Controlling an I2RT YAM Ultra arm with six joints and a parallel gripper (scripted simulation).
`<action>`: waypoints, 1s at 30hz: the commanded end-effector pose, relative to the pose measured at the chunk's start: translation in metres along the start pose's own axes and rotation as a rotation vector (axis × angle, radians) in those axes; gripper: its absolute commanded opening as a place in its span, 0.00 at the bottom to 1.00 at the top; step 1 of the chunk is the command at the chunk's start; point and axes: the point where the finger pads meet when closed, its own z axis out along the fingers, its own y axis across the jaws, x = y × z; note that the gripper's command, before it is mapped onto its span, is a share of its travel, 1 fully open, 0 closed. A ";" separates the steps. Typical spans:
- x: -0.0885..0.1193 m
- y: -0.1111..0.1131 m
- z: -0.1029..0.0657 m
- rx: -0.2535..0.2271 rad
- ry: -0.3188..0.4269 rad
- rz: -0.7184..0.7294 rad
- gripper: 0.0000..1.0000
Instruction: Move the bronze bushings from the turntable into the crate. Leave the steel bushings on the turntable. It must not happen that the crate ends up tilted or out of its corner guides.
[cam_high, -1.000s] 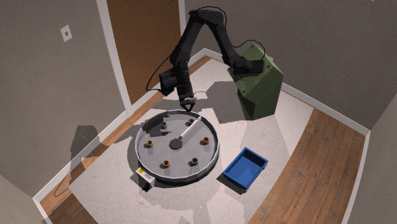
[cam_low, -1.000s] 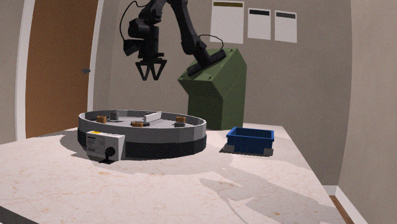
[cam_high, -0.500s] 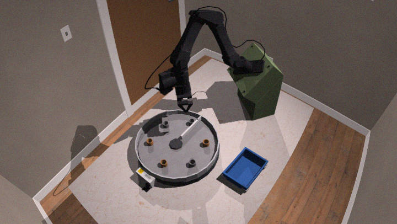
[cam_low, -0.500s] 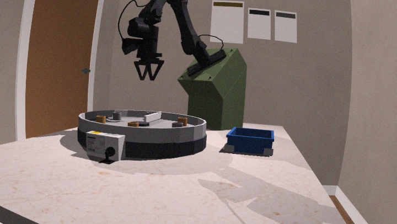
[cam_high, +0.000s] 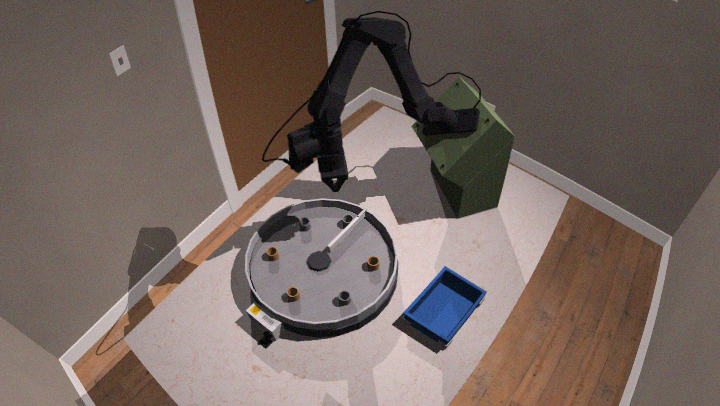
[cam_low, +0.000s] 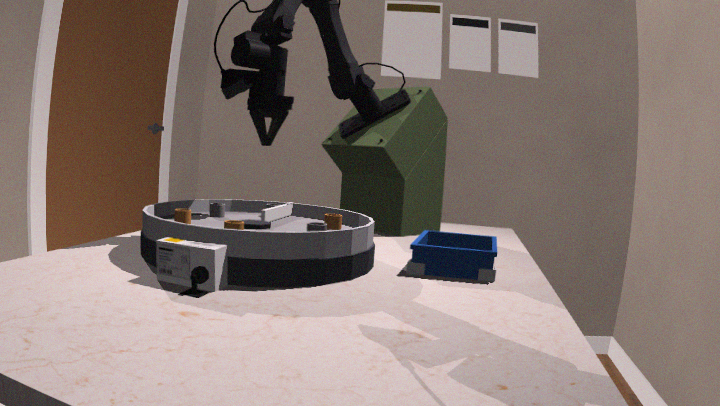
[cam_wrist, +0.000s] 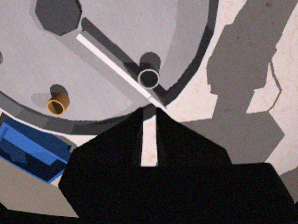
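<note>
The turntable (cam_high: 322, 284) (cam_low: 302, 247) (cam_wrist: 30, 65) carries three bronze bushings: one at the left (cam_high: 272, 253) (cam_low: 183, 215), one at the front (cam_high: 293, 294) (cam_low: 234, 224) and one at the right (cam_high: 373, 263) (cam_low: 333, 221) (cam_wrist: 58, 103). Three steel bushings stand there too: back left (cam_high: 304, 223) (cam_low: 217, 209), beside the white bar (cam_high: 347, 220) (cam_wrist: 148, 78), and front right (cam_high: 344, 297) (cam_low: 317, 226). My gripper (cam_high: 335, 187) (cam_low: 267, 143) (cam_wrist: 149, 114) is shut and empty, high above the turntable's back edge. The blue crate (cam_high: 426, 327) (cam_low: 443, 262) is empty inside.
A white bar (cam_high: 345, 230) (cam_low: 277, 211) (cam_wrist: 112, 65) reaches from the hub (cam_high: 318, 260) to the turntable's raised rim. A white box (cam_high: 264, 318) (cam_low: 186, 262) is at the turntable's front left. The green pedestal (cam_high: 478, 176) (cam_low: 373, 196) carries the arm behind the turntable.
</note>
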 end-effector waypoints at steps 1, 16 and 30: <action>-0.015 0.005 -0.005 -0.009 -0.044 0.012 0.11; -0.015 0.005 -0.005 -0.009 -0.044 0.012 0.11; -0.015 0.005 -0.005 -0.009 -0.044 0.012 0.15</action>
